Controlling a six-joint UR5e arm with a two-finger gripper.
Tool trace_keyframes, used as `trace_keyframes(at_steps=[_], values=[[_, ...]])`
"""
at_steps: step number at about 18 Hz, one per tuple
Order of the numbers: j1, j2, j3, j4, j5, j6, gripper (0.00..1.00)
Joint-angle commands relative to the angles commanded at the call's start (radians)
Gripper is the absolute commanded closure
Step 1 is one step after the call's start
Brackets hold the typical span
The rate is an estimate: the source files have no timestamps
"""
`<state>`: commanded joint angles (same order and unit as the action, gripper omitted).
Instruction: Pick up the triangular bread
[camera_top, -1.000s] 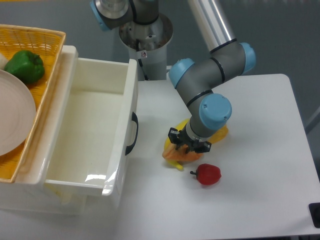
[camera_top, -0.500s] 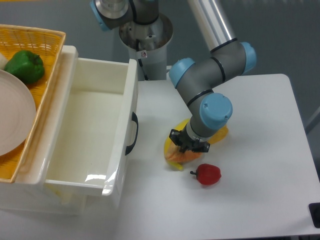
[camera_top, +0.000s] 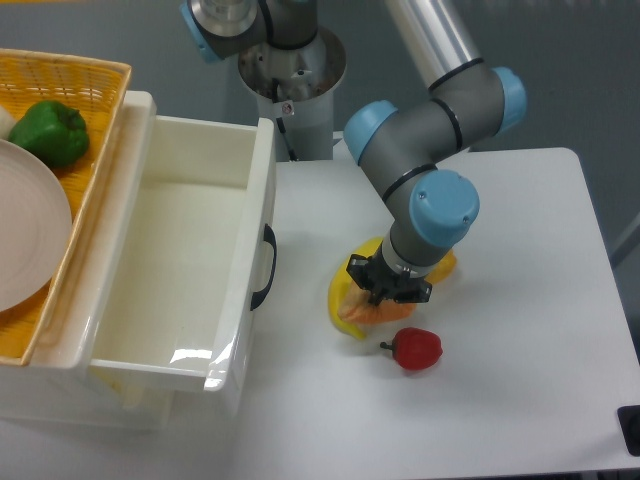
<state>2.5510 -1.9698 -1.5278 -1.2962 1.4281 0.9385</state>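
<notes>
The triangular bread (camera_top: 371, 313) is an orange-tan wedge near the middle of the white table (camera_top: 520, 300). My gripper (camera_top: 387, 296) points down onto its top edge and is shut on it, its black fingers hiding the bread's upper part. The bread's lower edge shows just below the fingers, beside a curved yellow banana (camera_top: 338, 303) on its left. I cannot tell whether the bread still touches the table.
A red pepper (camera_top: 417, 348) lies just right of and below the bread. A yellow-orange pepper (camera_top: 441, 269) peeks out behind the wrist. An open white drawer (camera_top: 190, 270) stands at the left, and beside it a basket (camera_top: 90, 80) holding a green pepper (camera_top: 50, 132) and a plate (camera_top: 25, 235).
The fingers have closed in on the bread. The wrist and the bread have shifted slightly to the right, away from the banana.
</notes>
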Motion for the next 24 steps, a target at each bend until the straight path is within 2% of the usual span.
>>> trace_keyframes(at_steps=[5, 10, 14, 20, 24], values=[[0.031, 0.066, 0.002, 0.000, 0.008, 0.195, 1.00], [0.028, 0.103, -0.008, -0.005, 0.008, 0.259, 1.00], [0.026, 0.143, -0.008, -0.063, 0.008, 0.354, 1.00], [0.017, 0.161, -0.009, -0.103, 0.043, 0.367, 1.00], [0.018, 0.166, -0.011, -0.106, 0.043, 0.370, 1.00]])
